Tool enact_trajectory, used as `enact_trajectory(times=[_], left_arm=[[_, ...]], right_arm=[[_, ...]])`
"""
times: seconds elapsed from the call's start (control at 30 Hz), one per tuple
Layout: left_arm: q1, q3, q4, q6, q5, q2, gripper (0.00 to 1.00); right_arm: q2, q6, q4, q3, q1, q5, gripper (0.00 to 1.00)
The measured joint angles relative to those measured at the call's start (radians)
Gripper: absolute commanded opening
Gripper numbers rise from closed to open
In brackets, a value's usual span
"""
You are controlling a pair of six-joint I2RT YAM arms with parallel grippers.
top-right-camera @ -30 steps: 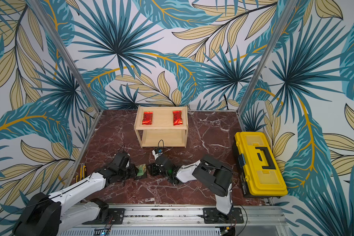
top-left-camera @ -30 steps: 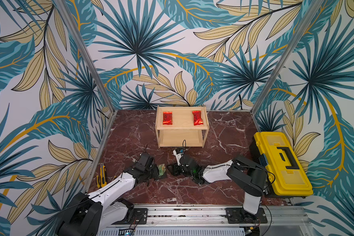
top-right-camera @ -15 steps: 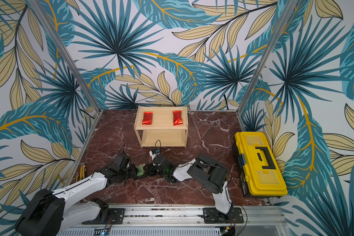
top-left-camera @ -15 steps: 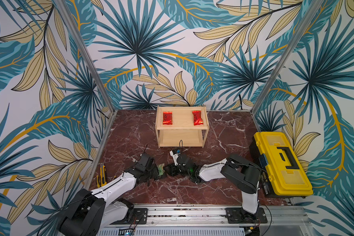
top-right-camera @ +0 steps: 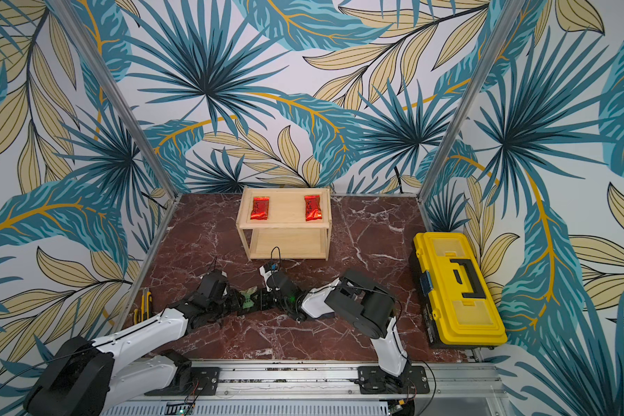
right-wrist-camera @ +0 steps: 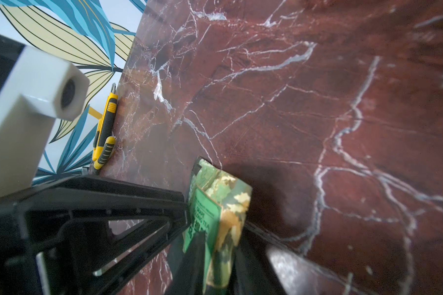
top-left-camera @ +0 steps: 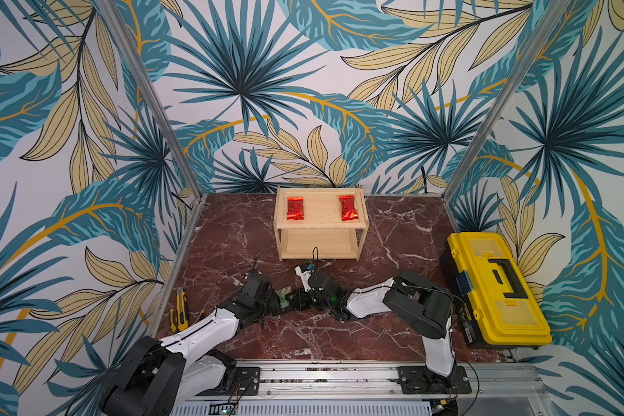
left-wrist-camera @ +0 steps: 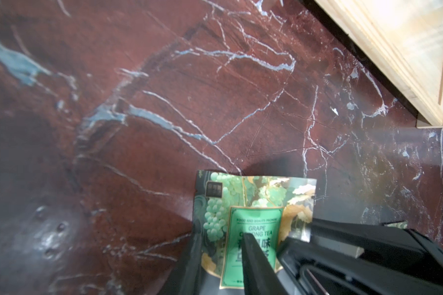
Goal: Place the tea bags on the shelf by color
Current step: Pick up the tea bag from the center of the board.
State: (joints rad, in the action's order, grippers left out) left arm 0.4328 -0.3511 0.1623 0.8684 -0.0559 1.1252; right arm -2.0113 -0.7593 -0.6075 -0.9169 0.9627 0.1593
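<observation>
Two red tea bags lie on the top board of the wooden shelf, also seen in a top view. A green tea bag hangs just above the marble floor between both grippers, in front of the shelf. My left gripper is shut on the green tea bag. From the opposite side my right gripper pinches the same bag. The shelf's lower board holds nothing.
A yellow toolbox stands at the right wall. A yellow-and-black hand tool lies at the left edge of the floor. The shelf's corner is close beyond the grippers.
My right arm slid left toward the left gripper and its jaws closed on the green tea bag. The left gripper kept its hold and shifted slightly.
</observation>
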Motion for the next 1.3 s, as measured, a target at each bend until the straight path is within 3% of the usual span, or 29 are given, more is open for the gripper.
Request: enact_trajectory(times=[0.1, 0.33, 0.47, 0.73, 1.13, 1.3], left_arm=[[0.000, -0.001, 0.028, -0.001, -0.005, -0.019, 0.38], [-0.017, -0.041, 0.150, -0.018, -0.020, -0.120, 0.63], [-0.069, -0.121, 0.183, -0.036, -0.074, -0.188, 0.69], [-0.140, -0.187, 0.111, -0.076, -0.315, -0.258, 0.74], [-0.208, -0.185, -0.014, -0.063, -0.548, -0.281, 0.80], [-0.212, -0.170, -0.108, -0.025, -0.634, -0.282, 0.64]], right_arm=[[0.000, -0.005, 0.000, 0.000, 0.000, 0.002, 0.00], [0.035, -0.002, 0.007, 0.024, 0.000, -0.005, 0.00], [0.160, 0.009, 0.024, 0.083, -0.006, -0.013, 0.00], [0.415, 0.000, 0.006, 0.168, -0.033, 0.027, 0.00], [0.506, -0.021, -0.003, 0.173, -0.053, 0.082, 0.00], [0.455, -0.046, -0.035, 0.147, -0.064, 0.121, 0.00]])
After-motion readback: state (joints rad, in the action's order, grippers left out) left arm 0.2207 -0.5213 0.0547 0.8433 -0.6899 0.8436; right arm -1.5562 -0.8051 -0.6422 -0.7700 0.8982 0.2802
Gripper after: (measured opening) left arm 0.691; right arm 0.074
